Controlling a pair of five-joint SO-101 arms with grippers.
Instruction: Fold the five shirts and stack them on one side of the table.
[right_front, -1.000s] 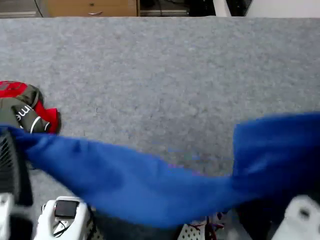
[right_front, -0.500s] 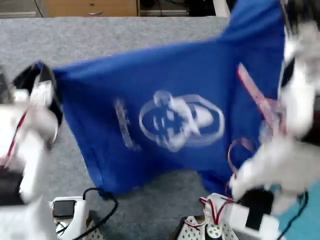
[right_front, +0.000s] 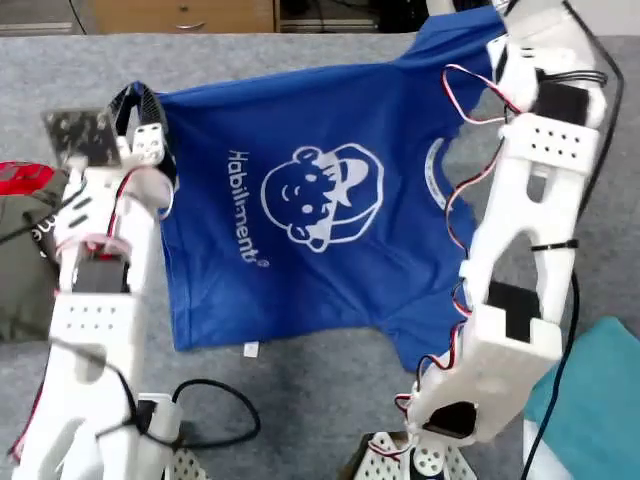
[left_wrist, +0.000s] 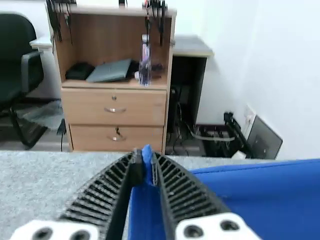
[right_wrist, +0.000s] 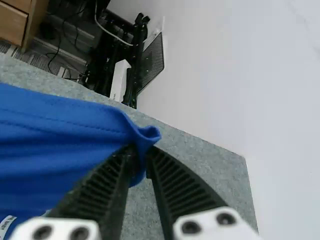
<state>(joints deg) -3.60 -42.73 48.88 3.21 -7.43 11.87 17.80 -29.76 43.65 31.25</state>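
We grip the blue shirt (right_front: 320, 200) by its far corners, left gripper (left_wrist: 145, 157) and right gripper (right_wrist: 141, 149) both clamped on cloth. Grey table (right_front: 300, 410) shows past its near hem.

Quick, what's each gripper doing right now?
Left gripper: shut on the blue shirt, pinching its edge.
Right gripper: shut on the blue shirt, pinching a bunched edge.

One blue shirt (right_front: 330, 210), my two claws, left claw (left_wrist: 145, 157) and right claw (right_wrist: 141, 152), one olive-and-red clothing heap (right_front: 25, 250), one teal cloth (right_front: 590, 400), one wooden cabinet (left_wrist: 112, 42), two drawers (left_wrist: 114, 102).
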